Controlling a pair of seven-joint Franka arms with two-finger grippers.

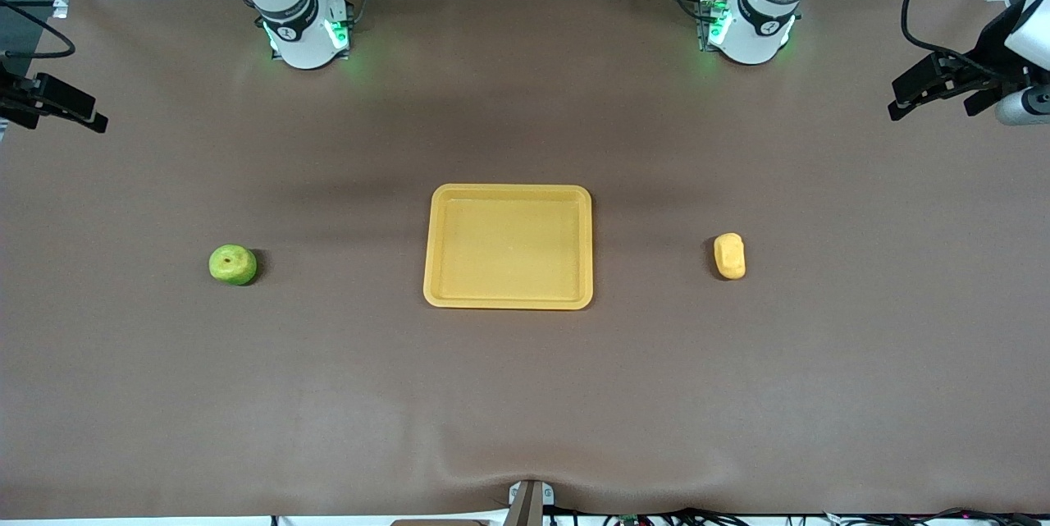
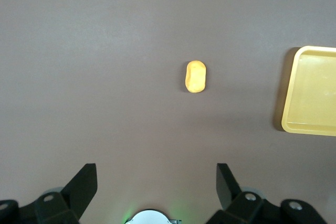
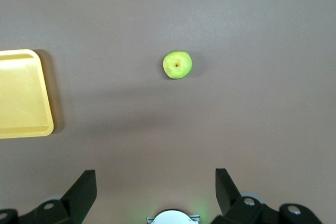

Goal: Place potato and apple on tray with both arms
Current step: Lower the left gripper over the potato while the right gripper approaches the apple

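- Potato (image 2: 196, 76) lies on the table below our left gripper (image 2: 156, 182), jaws wide, empty.
- Apple (image 3: 177, 64) lies below our right gripper (image 3: 156, 184), likewise wide, empty.
- Tray (image 1: 509, 296) sits between them.

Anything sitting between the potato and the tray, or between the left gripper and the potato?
Nothing visible. Bare table lies between the potato and the tray, and the open left gripper looks straight down at the potato with nothing in between.

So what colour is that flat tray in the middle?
The tray is plain yellow-orange all over, with no pattern; the front view shows it best.
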